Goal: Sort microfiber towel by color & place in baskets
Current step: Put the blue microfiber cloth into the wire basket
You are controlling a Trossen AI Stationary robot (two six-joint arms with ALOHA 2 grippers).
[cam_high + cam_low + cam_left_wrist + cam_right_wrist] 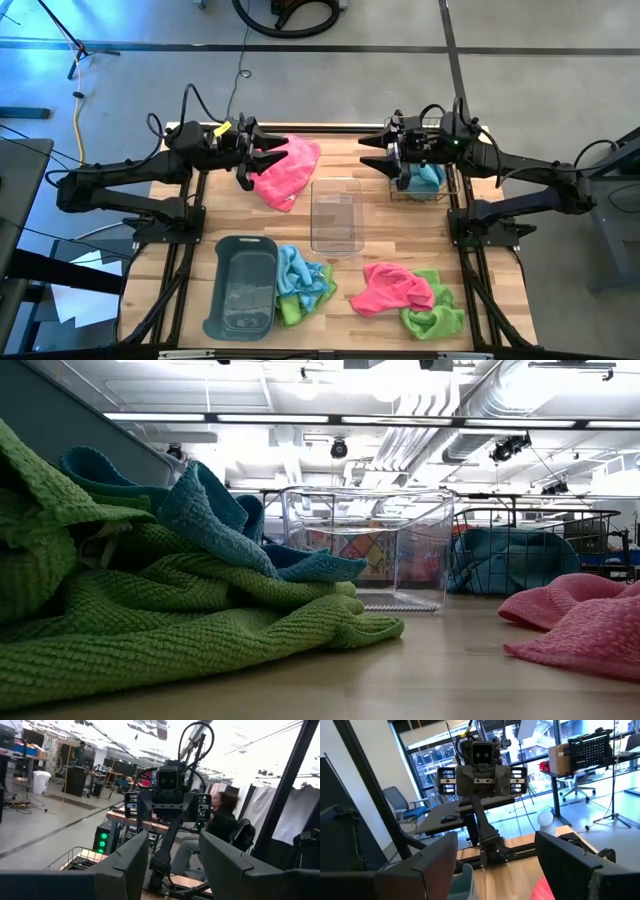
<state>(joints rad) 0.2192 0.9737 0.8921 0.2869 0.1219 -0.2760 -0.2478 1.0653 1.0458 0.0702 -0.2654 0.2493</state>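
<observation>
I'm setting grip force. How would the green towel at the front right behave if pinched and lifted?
The green towel lies crumpled, so it likely drapes limply. It looks light. The pink towel overlaps it and may drag along.

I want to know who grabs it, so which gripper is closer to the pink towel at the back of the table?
Left. The left gripper hangs part open high above the pink towel's edge, while the right gripper waits open across the table over the wire basket.

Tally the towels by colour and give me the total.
Pink towels: 2, one at the back near the left arm, one at the front right.
Blue towels: 2, one in the wire basket, one beside the grey tub.
Green towels: 2.
Total: 6.
</observation>
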